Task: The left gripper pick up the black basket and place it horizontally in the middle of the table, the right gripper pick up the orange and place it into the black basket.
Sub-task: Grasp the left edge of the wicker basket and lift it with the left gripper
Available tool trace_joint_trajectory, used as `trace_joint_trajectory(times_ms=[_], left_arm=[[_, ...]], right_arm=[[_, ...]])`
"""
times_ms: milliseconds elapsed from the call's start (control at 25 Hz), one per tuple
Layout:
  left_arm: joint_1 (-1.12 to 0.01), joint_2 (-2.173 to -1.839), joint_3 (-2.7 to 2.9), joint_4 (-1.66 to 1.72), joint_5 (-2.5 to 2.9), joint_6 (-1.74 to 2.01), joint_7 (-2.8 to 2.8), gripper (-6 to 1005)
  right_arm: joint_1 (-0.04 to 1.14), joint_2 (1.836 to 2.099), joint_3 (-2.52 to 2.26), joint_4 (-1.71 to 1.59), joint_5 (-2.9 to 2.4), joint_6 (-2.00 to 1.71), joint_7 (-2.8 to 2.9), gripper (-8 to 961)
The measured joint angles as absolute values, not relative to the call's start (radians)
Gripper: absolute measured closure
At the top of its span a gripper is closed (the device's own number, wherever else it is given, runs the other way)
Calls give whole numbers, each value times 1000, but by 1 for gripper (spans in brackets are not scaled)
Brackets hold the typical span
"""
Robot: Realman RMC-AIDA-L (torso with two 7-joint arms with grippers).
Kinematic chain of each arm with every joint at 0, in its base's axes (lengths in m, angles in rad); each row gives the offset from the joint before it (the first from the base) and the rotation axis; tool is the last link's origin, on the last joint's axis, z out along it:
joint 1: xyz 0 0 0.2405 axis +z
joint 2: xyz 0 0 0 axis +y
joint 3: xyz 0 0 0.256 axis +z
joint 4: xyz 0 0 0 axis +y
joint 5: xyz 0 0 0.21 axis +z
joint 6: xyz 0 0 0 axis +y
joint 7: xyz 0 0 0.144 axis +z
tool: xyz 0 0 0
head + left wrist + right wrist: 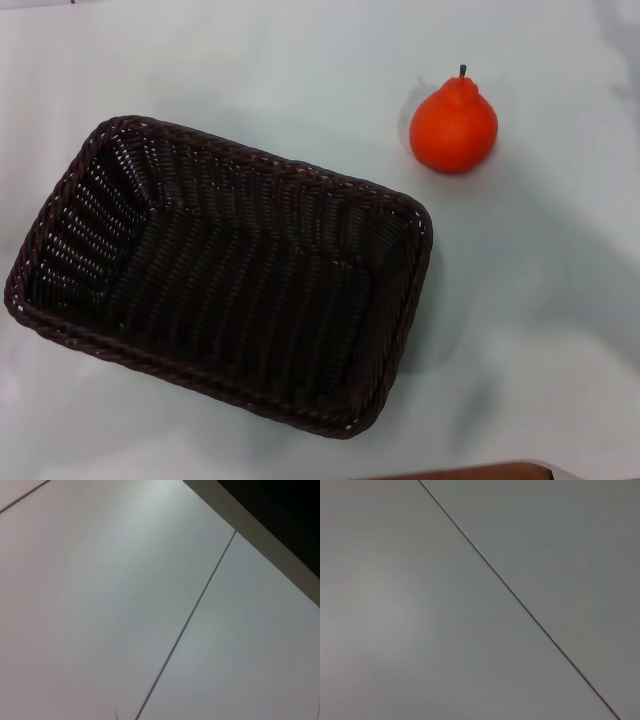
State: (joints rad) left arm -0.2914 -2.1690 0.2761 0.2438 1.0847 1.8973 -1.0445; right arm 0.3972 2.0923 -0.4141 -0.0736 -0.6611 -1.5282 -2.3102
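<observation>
The black basket (90, 170) lies on the white table (540, 330) in the head view, left of centre, its long side running from upper left to lower right, and it is empty. The orange (453, 127) pear stands upright on the table beyond the basket's far right corner, apart from it. Neither gripper shows in any view. Both wrist views show plain pale panels with a thin seam, and no fingers.
A brown strip (470, 472) shows at the near edge of the table. The left wrist view shows a pale panel seam (185, 625) and a dark band (280, 515) at one corner.
</observation>
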Motion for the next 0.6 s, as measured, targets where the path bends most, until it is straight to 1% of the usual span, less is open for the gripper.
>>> trace_joint_trajectory(times_ms=[600], left_arm=[[-290, -2167, 290, 247, 1085, 1890, -1051, 423]], right_arm=[[402, 2092, -411, -63, -661, -1523, -2310, 129]])
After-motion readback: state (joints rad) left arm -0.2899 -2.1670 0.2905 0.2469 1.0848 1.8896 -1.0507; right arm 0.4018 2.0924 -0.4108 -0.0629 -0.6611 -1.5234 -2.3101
